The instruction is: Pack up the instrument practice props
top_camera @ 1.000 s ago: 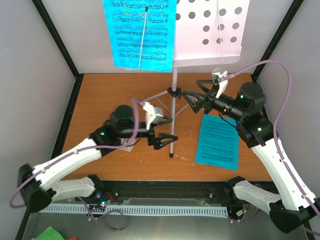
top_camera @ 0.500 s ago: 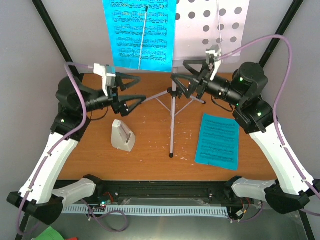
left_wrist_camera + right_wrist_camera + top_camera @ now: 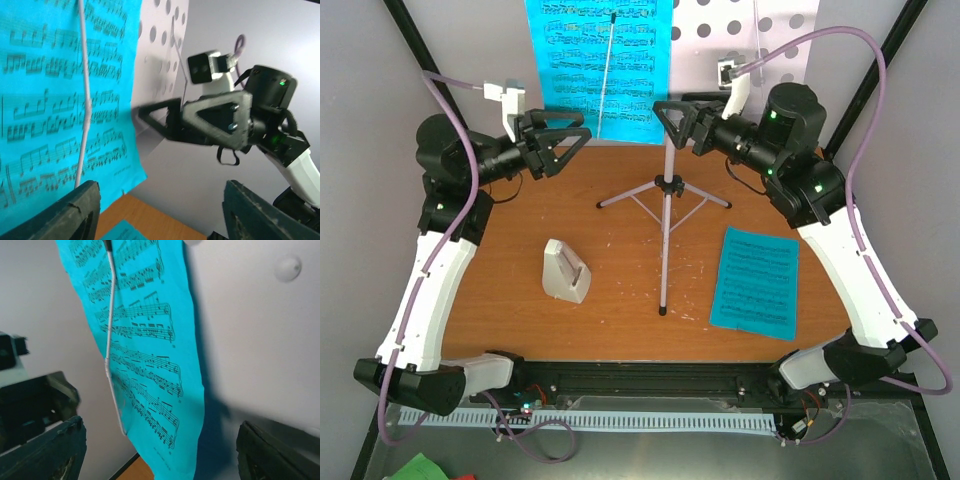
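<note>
The lilac music stand (image 3: 665, 215) stands mid-table, its perforated tray (image 3: 740, 40) at the top. A cyan sheet-music page (image 3: 600, 65) hangs on the tray's left half under a thin wire arm; it also shows in the left wrist view (image 3: 60, 100) and the right wrist view (image 3: 145, 355). A second cyan page (image 3: 755, 278) lies flat on the table at right. The white metronome (image 3: 565, 271) lies on the table at left. My left gripper (image 3: 570, 145) is open and empty, raised left of the hanging page. My right gripper (image 3: 672, 122) is open and empty, raised at the tray's lower edge.
The brown table (image 3: 520, 300) is enclosed by grey walls and a black frame (image 3: 430, 70). In the left wrist view the right gripper (image 3: 200, 120) faces me across the stand. The stand's tripod legs (image 3: 630, 195) spread at mid-table.
Both arms rose over the table to the tray's height. The left gripper left the metronome lying on the table and swung left and up. The right gripper moved up and left.
</note>
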`<state>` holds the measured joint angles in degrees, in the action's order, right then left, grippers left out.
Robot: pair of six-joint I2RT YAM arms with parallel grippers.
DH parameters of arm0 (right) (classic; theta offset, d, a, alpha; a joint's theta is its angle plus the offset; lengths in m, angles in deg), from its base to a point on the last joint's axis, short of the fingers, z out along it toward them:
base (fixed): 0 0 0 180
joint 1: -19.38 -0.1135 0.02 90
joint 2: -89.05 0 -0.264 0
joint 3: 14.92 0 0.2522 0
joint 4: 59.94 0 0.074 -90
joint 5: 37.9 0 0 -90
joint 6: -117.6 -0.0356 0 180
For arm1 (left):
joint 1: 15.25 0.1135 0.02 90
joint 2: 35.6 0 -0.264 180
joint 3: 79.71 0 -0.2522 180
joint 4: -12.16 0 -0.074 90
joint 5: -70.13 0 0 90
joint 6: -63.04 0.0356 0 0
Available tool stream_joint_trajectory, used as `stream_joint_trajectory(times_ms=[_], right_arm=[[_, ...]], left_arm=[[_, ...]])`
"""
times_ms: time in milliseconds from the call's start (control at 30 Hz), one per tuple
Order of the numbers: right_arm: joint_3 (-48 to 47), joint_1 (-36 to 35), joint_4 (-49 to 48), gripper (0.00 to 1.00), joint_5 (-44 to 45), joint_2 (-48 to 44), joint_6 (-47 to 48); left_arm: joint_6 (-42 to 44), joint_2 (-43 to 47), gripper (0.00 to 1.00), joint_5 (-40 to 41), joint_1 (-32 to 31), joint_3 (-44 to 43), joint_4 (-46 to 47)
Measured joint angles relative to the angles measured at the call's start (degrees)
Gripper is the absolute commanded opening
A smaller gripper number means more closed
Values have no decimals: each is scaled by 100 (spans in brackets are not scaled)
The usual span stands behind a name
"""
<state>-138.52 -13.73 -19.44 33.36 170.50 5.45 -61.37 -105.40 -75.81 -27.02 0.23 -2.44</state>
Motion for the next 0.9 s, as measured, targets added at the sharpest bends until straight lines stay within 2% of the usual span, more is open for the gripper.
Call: stream_joint_trajectory(times_ms=[200, 500, 900], right_arm=[[-70, -2, 46, 71, 11, 203, -85], [-326, -4, 7, 59, -22, 463, -144], [-638, -140, -219, 52, -153, 822, -39]], left_arm=[[33, -140, 55, 332, 4, -577, -57], [90, -708, 55, 492, 4, -1259, -247], [92, -1331, 52, 463, -299, -1770, -459]])
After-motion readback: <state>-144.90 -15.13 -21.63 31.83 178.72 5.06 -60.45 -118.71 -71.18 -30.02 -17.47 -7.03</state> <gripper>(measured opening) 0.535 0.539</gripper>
